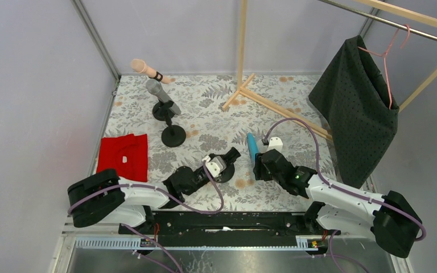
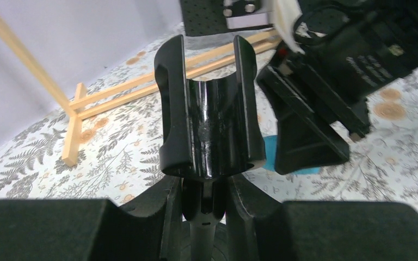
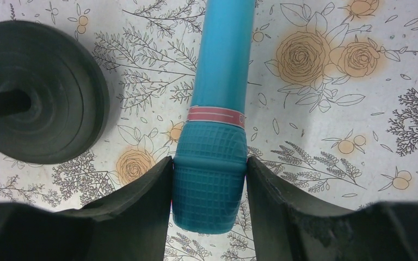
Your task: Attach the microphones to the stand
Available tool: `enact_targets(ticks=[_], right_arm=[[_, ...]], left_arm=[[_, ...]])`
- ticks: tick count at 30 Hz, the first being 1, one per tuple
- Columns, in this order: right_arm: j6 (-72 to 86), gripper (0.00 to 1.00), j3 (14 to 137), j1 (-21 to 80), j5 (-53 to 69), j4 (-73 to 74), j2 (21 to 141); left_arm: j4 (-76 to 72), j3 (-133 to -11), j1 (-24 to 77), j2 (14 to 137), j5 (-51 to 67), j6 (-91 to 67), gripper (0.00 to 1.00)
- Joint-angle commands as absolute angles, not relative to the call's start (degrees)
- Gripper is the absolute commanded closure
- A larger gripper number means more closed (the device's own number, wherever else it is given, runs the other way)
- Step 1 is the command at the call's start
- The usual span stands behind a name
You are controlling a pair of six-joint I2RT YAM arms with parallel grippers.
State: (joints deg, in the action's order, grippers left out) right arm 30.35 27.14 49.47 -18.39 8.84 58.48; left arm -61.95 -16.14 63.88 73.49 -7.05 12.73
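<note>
My left tool (image 2: pixel 204 204): pinched almost shut on the thin neck of a glossy black plastic microphone stand (image 2: pixel 209 125), just under its U-shaped clip. The clip's two prongs point away from me.
My right tool (image 3: pixel 209 190): partly closed, with both fingers pressing the ribbed, rounded head of a bright cyan-blue stick microphone (image 3: pixel 217 81).
Blue microphone's place: near the middle of the bench (image 1: pixel 216 114), just right of the stand I hold. Its handle stretches away from my right tool, and a pink band marks where head meets handle. I cannot tell whether it rests on the bench or is lifted.
Stand's foot: a round black disc base (image 3: pixel 38 92) lies flat on the bench, beside the blue microphone and apart from it.
Other microphones: a peach-pink stick microphone (image 1: pixel 145 69) and a silver-grey stick microphone (image 1: pixel 162 95) sit tilted at the far left, above two more round black bases (image 1: pixel 173 135).
Bench cover: floral-print cloth.
Elsewhere: a folded red cloth (image 1: pixel 123 155) lies near left. A pale wooden pole frame (image 1: pixel 242 45) stands at the back. A dark dotted garment (image 1: pixel 355 96) hangs on a pink hanger at right.
</note>
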Motion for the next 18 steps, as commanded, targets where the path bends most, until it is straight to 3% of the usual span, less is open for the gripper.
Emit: enact_targets(ticks=[1, 10, 13, 15, 18], right_arm=[[31.8, 0.66, 27.7, 49.8, -18.2, 9.3, 58.9], [32.8, 0.63, 27.7, 49.8, -17.9, 9.2, 60.8], [32.5, 0.59, 28.5, 49.8, -17.4, 9.3, 62.1], [32.2, 0.56, 29.1, 49.9, -17.3, 9.5, 63.1], [31.9, 0.53, 29.7, 49.8, -17.4, 9.6, 64.8]], left_arm=[[-77.4, -19.2, 61.0, 75.5, -10.8, 10.5, 0.97], [-82.0, -15.9, 57.8, 78.7, -11.0, 5.1, 0.92], [-84.3, -14.3, 57.7, 79.8, -11.7, 3.7, 0.83], [-85.7, -13.0, 57.7, 80.3, -12.7, 2.5, 0.71], [-87.9, -10.6, 57.7, 80.5, -13.5, 0.4, 0.66]])
